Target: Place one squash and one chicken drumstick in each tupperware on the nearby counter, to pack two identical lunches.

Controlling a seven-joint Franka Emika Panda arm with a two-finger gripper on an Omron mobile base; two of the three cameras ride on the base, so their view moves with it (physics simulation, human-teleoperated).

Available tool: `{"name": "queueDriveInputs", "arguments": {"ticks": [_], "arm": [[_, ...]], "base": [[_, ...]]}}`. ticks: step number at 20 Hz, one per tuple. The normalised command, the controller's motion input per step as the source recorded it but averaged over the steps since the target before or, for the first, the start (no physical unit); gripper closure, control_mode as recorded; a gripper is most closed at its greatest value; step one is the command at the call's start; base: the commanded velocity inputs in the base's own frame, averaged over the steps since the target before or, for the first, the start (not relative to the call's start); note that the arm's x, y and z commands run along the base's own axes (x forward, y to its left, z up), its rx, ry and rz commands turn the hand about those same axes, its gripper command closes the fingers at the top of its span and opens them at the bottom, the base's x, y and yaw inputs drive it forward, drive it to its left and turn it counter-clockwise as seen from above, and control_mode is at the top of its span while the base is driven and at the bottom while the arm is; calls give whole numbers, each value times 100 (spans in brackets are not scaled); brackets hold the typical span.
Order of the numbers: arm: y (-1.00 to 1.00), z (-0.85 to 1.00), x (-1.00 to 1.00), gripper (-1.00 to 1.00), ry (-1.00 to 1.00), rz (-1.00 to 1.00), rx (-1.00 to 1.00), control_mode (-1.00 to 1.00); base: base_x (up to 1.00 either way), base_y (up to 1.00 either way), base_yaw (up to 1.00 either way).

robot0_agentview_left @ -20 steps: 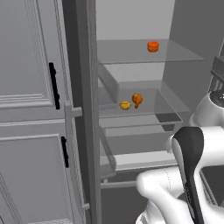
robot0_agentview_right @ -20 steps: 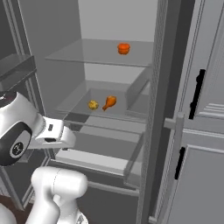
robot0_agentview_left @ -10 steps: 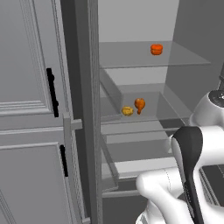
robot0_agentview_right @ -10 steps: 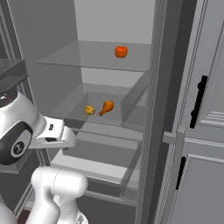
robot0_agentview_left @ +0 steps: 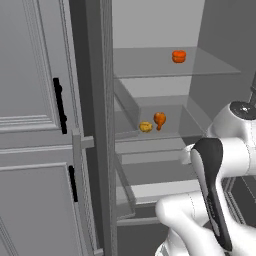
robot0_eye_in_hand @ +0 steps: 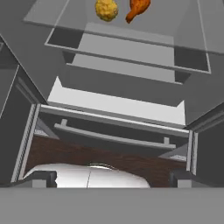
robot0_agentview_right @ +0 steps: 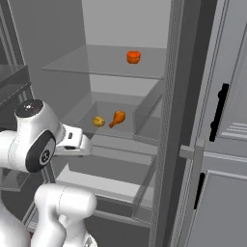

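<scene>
An orange-brown chicken drumstick (robot0_agentview_left: 159,119) (robot0_agentview_right: 117,117) (robot0_eye_in_hand: 138,8) lies on the middle glass shelf of the open fridge. A small yellow lumpy piece (robot0_agentview_left: 145,127) (robot0_agentview_right: 99,121) (robot0_eye_in_hand: 106,9), seemingly a squash, lies right beside it. On the upper shelf sits an orange, rounded, flattened item (robot0_agentview_left: 179,56) (robot0_agentview_right: 133,57). My gripper (robot0_eye_in_hand: 112,179) is open, its fingertips (robot0_eye_in_hand: 43,178) set wide apart with nothing between them. It hangs well in front of and below the food shelf. The tupperware and the counter are out of view.
A pale edge of the fridge runs below the food shelf, with a handled drawer (robot0_eye_in_hand: 113,138) under it. Grey panelled cabinet doors with black handles (robot0_agentview_left: 59,105) (robot0_agentview_right: 218,112) flank the fridge. A vertical fridge frame edge (robot0_agentview_left: 102,130) (robot0_agentview_right: 169,125) stands beside the opening.
The whole picture has shifted slightly in both base views, so the camera moved a little before the fridge. The food lies as before and the gripper stays open.
</scene>
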Motion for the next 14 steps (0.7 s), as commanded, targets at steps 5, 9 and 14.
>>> {"name": "queueDriveInputs", "arguments": {"ticks": [5,9,14], "arm": [[2,-22,100,-100,-16,3,10,-100],[0,65,81,-100,-1,-1,2,-100],[0,38,87,-100,2,-2,0,-100]], "base": [[0,0,0],[0,0,0],[0,0,0]]}}
